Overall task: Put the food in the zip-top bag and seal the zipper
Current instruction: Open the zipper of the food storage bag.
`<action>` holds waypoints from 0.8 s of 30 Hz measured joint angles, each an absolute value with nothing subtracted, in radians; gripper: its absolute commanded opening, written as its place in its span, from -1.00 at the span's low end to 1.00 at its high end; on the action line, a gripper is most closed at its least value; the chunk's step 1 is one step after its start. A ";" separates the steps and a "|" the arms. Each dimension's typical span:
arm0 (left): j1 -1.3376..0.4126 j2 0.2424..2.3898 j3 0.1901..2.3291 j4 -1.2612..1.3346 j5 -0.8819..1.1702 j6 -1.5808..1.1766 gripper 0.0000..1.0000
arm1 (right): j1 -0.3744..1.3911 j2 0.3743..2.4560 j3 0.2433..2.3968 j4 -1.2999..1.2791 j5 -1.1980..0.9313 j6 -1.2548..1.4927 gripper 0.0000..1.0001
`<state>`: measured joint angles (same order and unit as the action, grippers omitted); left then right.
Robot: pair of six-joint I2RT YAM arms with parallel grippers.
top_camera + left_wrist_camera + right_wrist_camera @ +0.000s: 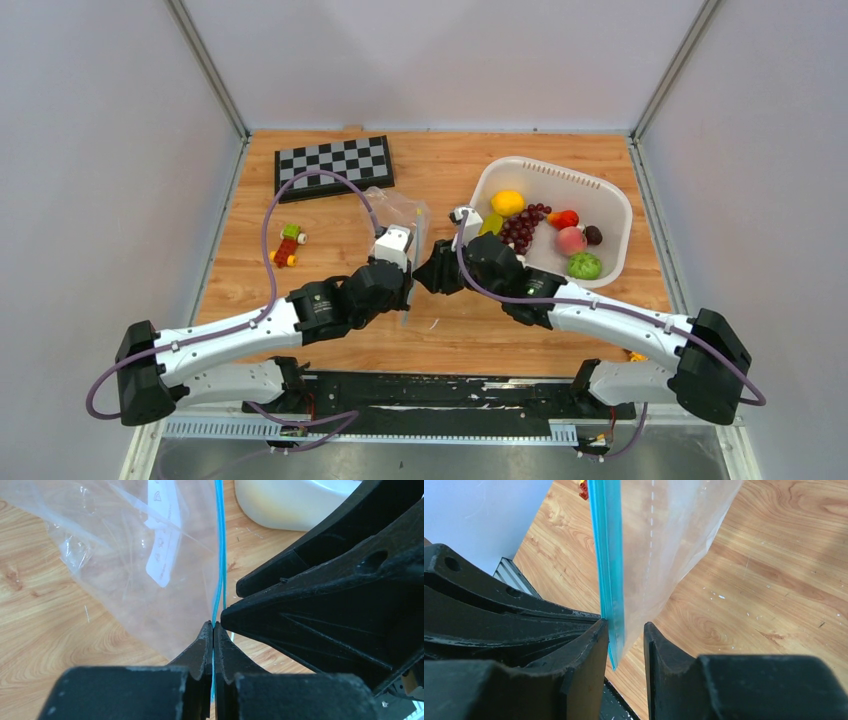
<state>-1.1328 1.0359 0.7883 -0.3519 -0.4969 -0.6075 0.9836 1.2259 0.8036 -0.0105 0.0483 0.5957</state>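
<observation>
Zip-top bag (398,212) is held upright over the desk (460,345), left pincer (213,630) clenched on its zipper (606,555). The right pincer (625,630) straddles that strip, unclamped. It should grip one lip only, then spread the mouth.

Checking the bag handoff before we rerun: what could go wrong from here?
1. The left gripper pinches only the thin zipper edge of the zip-top bag; a tug could slip it free.
2. The right gripper straddles that strip right beside the left one; the two could collide.
3. The fruit all sits in the white basket and the bag looks empty; if the right jaws clamp both zipper layers, the mouth may not open.
</observation>
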 measured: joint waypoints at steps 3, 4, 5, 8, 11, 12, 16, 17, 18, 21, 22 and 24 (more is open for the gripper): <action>-1.133 1.036 0.788 -0.356 -0.492 -0.607 -1.00 | 0.986 1.229 0.808 -0.010 0.048 0.596 -0.34; -1.133 1.036 0.788 -0.356 -0.488 -0.607 -1.00 | 0.986 1.229 0.808 -0.010 0.048 0.596 -0.34; -1.133 1.035 0.788 -0.355 -0.485 -0.607 -1.00 | 0.986 1.229 0.809 -0.010 0.049 0.596 -0.35; -1.133 1.026 0.781 -0.355 -0.474 -0.604 -1.00 | 0.988 1.231 0.810 -0.010 0.056 0.596 -0.43; -1.133 1.019 0.778 -0.355 -0.472 -0.601 -1.00 | 0.988 1.242 0.813 -0.010 0.065 0.598 -0.55; -1.133 1.017 0.778 -0.355 -0.473 -0.601 -1.00 | 0.988 1.244 0.813 -0.012 0.070 0.599 -0.58; -1.133 0.999 0.778 -0.360 -0.481 -0.599 -1.00 | 0.988 1.245 0.817 -0.040 0.093 0.599 -0.68; -1.133 0.992 0.778 -0.362 -0.484 -0.598 -1.00 | 0.988 1.246 0.822 -0.051 0.100 0.599 -0.68; -1.133 0.985 0.778 -0.364 -0.488 -0.597 -1.00 | 0.988 1.246 0.825 -0.061 0.107 0.599 -0.67; -1.133 0.969 0.778 -0.370 -0.501 -0.596 -1.00 | 0.988 1.246 0.827 -0.072 0.126 0.600 -0.58; -1.133 0.968 0.778 -0.372 -0.503 -0.596 -1.00 | 0.989 1.246 0.827 -0.073 0.133 0.600 -0.55; -1.133 0.969 0.778 -0.378 -0.506 -0.597 -1.00 | 0.992 1.246 0.829 -0.079 0.151 0.602 -0.54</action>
